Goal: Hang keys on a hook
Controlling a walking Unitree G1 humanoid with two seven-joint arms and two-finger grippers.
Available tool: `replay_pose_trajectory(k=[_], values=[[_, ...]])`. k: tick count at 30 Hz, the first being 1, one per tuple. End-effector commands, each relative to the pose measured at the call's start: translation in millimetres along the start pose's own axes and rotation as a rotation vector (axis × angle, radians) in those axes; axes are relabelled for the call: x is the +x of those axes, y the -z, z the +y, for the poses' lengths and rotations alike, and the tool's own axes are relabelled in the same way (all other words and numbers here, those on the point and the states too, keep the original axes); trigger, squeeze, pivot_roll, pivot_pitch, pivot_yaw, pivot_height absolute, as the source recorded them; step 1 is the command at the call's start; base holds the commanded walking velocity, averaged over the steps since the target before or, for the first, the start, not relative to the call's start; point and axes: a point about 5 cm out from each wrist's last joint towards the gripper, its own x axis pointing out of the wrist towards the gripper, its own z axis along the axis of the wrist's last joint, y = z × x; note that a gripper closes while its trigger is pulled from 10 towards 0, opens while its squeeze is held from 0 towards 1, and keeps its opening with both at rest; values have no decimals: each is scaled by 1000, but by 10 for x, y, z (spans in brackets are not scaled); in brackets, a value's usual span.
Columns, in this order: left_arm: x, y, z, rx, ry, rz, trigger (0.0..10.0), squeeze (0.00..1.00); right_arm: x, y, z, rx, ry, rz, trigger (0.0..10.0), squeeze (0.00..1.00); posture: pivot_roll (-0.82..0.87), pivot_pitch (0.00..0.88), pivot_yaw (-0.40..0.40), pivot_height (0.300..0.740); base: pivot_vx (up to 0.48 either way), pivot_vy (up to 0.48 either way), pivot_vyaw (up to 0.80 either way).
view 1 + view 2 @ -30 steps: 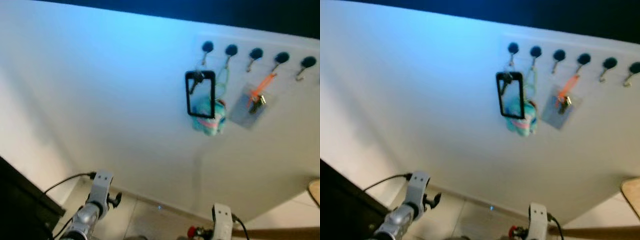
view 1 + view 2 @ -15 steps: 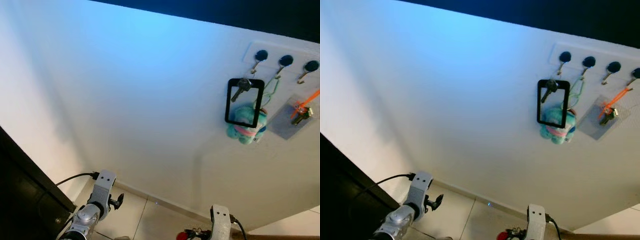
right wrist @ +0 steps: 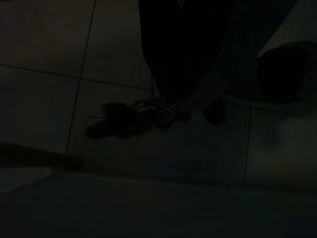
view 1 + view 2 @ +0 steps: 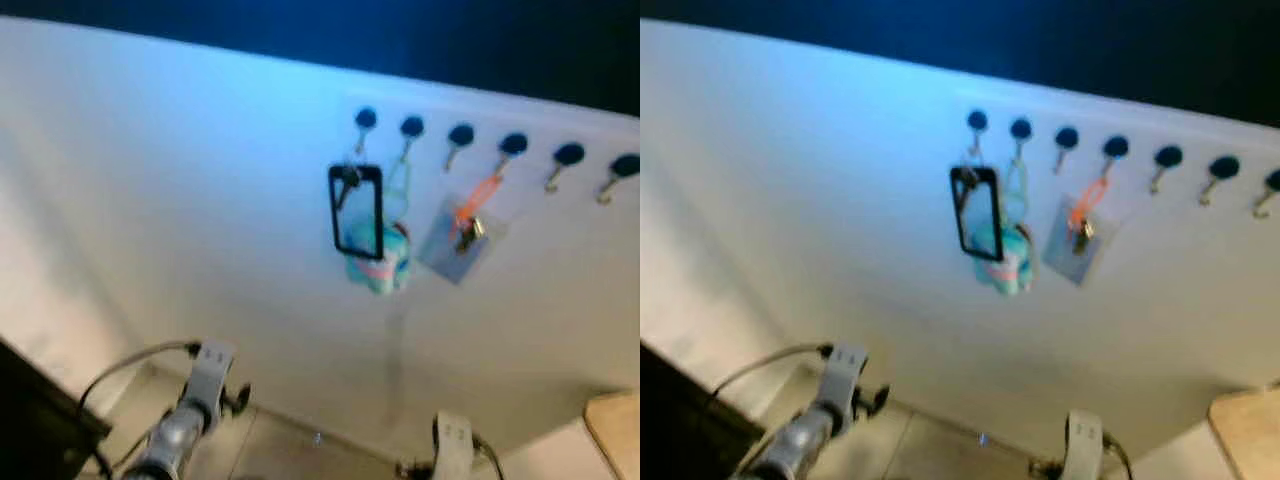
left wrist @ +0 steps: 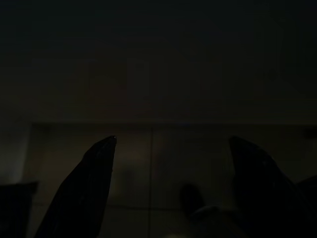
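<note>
1. Left eye view: a white wall [image 4: 180, 200] spreads across the picture, blurred, with a dark band along the top. High on it runs a row of hooks [image 4: 460, 135] with dark round heads. From the leftmost hook [image 4: 365, 120] hangs a black rectangular frame [image 4: 357, 210] with a key [image 4: 345, 185] inside its upper corner. Just beside and partly behind it dangles a teal plush charm [image 4: 378, 268] on a green cord from the second hook. Further right, an orange strap [image 4: 478, 195] carries keys [image 4: 466, 232] over a grey card [image 4: 450, 250]. Down low, the silver left arm [image 4: 190, 415] with its black cable, and the silver right arm [image 4: 455, 445], both well below the hooks. A wooden corner [image 4: 615, 430] peeks in at the lower right.

2. Right eye view: same wall, same hook row [image 4: 1115, 148], and the frame, the plush and the orange-strapped keys [image 4: 1080, 232] hang just as described. Tiled floor [image 4: 940, 445] shows between the two arms.

3. Left wrist view: very dark. The left end effector [image 5: 171, 148] shows two black fingers [image 5: 89, 183] standing wide apart, nothing between them, a dim tiled floor beyond.

4. Right wrist view: darker still. The right end effector [image 3: 166, 111] points at the floor tiles, its fingers drawn together around a small bunch of keys [image 3: 153, 111] with a dark tag trailing beside it. Those keys are held well above the floor, well apart from the hooks.
</note>
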Motion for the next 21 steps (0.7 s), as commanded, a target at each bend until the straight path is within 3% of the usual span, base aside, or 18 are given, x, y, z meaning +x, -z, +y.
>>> replay_pose_trajectory(k=[1,21], values=[[-21,37,34,13,-16,10,10000,0,4,-6,35,0,-13,-8,10000,0,89,32,-5,740,0,0,0],[-22,34,33,9,-15,4,10000,0,4,4,43,5,-20,-4,10000,0,89,34,-3,740,0,0,-800]])
